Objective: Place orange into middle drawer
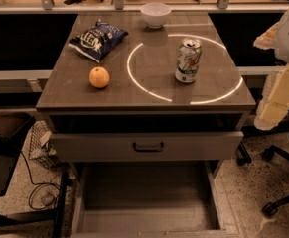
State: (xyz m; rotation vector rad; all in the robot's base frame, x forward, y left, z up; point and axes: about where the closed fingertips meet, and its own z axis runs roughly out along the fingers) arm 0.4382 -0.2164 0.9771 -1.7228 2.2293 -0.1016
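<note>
The orange [99, 77] sits on the left part of the cabinet top, in front of a blue chip bag. The middle drawer [144, 202] is pulled out below, showing its flat grey floor and low side walls; nothing lies in it. Above it is a grey drawer front with a dark bar handle [148, 146]. My gripper [278, 98], cream and white, hangs at the right edge of the view, beyond the cabinet's right side and far from the orange.
A blue chip bag [97, 38], a white bowl [155, 15] and a green soda can [188, 60] stand on the cabinet top. An office chair base [278, 182] is at right. A wire basket [42, 145] and cables are at left.
</note>
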